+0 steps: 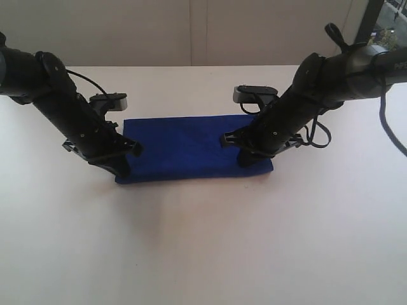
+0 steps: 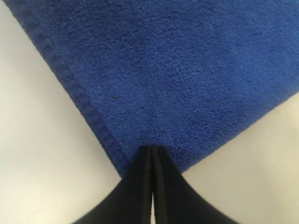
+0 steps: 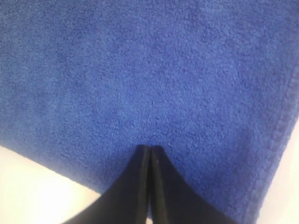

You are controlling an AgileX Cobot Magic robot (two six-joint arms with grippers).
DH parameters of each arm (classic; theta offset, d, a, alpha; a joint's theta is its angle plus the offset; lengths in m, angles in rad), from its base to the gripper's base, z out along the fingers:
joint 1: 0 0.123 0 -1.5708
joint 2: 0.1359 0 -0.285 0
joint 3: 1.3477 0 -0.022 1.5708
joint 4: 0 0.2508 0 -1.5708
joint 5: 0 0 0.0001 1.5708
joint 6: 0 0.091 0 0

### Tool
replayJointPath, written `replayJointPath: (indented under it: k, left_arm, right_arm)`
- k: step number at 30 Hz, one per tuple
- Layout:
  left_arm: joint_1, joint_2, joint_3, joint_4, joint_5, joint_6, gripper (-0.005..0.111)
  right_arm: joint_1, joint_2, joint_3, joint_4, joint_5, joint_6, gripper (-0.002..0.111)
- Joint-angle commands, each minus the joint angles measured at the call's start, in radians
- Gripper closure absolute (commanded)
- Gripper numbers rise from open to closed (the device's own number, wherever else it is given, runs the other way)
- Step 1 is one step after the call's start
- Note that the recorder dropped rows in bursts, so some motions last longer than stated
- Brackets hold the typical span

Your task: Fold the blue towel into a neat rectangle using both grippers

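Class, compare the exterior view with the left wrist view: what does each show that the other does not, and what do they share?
Exterior view only: the left arm and right arm, and the blue towel seen whole as a flat rectangle. Left wrist view only: the left pincer shut at a towel corner, and the ribbed hem. Both: the blue towel lying on the white table.

White table (image 1: 203, 254); blue towel (image 1: 184, 149) flat on it.
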Motion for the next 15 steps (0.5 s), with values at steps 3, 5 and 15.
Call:
replayJointPath:
  k: [3,5,15]
  left_arm:
    - [0.0,-0.006,0.008,0.002,0.009,0.003,0.107]
    - [0.0,-0.006,0.008,0.002,0.009,0.003,0.107]
    - [0.0,-0.006,0.008,0.002,0.009,0.003,0.107]
  right_arm:
    - [-0.041,-0.004,-0.004,-0.022,0.02,0.026,0.108]
    - [-0.055,-0.004,-0.004,-0.054,0.033,0.051,0.108]
    - [-0.087,-0.004,-0.004,-0.181,0.085,0.131,0.108]
